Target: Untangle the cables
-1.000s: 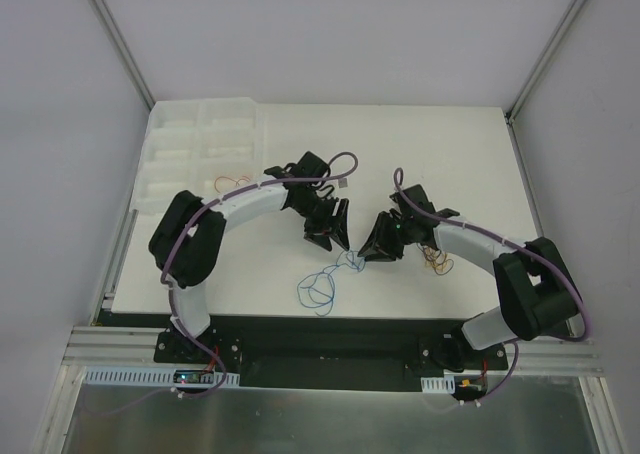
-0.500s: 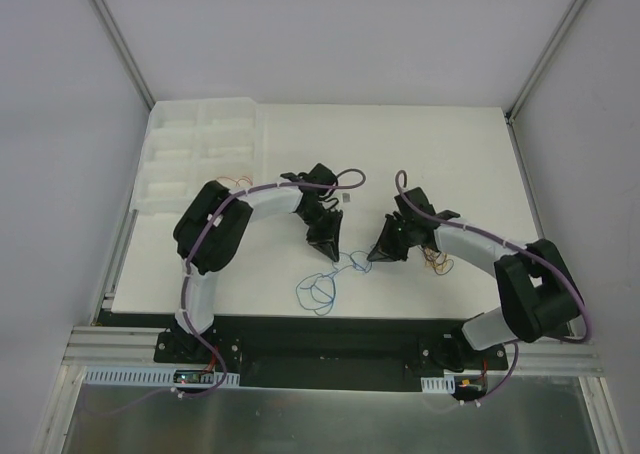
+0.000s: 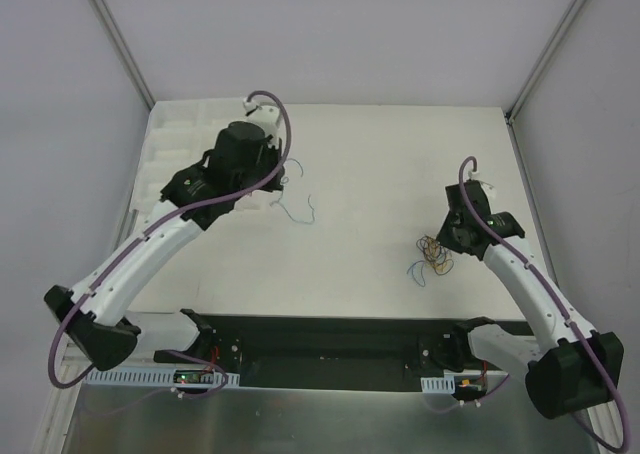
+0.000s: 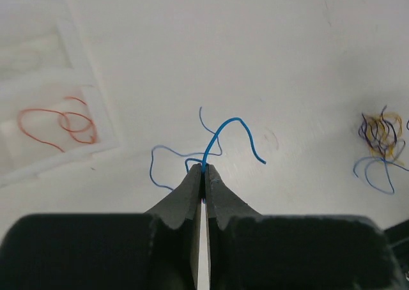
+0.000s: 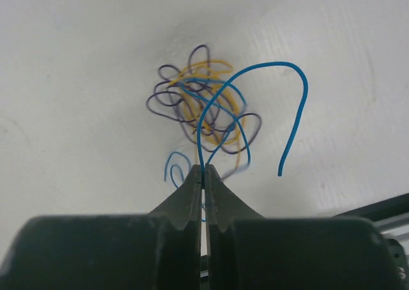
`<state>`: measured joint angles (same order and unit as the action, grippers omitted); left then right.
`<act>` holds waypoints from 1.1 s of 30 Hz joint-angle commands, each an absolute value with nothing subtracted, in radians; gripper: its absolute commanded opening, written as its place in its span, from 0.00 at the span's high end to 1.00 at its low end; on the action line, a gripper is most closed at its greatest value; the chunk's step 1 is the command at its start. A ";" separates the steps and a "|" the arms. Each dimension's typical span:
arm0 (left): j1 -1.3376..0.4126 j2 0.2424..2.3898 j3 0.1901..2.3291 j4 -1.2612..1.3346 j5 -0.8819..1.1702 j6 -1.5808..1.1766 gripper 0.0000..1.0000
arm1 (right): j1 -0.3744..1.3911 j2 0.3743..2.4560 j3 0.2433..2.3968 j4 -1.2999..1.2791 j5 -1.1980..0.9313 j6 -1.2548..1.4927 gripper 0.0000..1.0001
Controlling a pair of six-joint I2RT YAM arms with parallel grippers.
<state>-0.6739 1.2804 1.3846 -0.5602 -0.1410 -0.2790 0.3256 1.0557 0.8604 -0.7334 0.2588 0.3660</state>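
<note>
Separately, left gripper [image 4: 203, 168] pinches first blue wire [image 4: 236, 119]; right gripper [image 5: 203, 168] pinches second blue wire [image 5: 281, 63] near the yellow-purple bundle [image 5: 204, 105].

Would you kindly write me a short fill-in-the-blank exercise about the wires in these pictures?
The curved wire in the left tool is ____.
The right tool is ____ on another blue wire.
The looped wire lying in the tray is ____.
Missing words: blue; shut; orange.
</note>
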 commanded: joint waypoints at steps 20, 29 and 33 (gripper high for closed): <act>-0.471 1.296 1.853 -0.580 -0.443 -0.095 1.00 | 0.383 1.146 0.865 -0.526 -0.414 0.063 1.00; -0.279 1.414 1.970 -0.549 -0.439 -0.107 1.00 | 0.411 1.150 0.939 -0.551 -0.465 0.058 1.00; -0.166 1.437 1.954 -0.542 -0.448 -0.141 1.00 | 0.411 1.184 1.005 -0.583 -0.483 0.052 1.00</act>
<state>-0.2600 1.4212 1.9320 -0.5762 -0.4248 -0.1135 0.4057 1.1629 0.9043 -0.5690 -0.4355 0.0769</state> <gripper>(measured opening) 0.007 0.009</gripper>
